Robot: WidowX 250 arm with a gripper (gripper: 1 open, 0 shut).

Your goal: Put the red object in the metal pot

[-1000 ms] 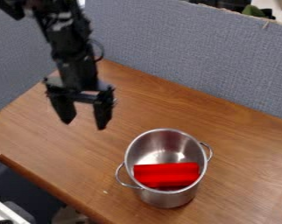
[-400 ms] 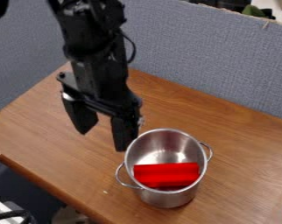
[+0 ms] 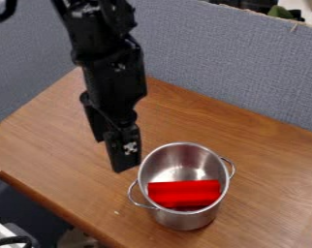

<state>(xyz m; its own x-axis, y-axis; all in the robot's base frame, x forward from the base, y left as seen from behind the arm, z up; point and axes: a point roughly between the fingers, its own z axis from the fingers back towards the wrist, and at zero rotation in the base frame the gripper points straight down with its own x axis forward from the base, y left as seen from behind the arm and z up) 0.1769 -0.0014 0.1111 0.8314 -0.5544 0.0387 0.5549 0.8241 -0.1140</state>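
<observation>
The red block (image 3: 183, 194) lies inside my metal pot (image 3: 182, 218) on the desk (image 3: 101, 189). My hand (image 3: 107, 153) is spread open beside it, released.

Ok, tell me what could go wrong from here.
The red object already lies in the pot, so little is left. The open claw hangs right beside the pot's near handle; a low sideways move might snag it and drag or tip the pot. Reaching in again could needlessly disturb the object.
</observation>
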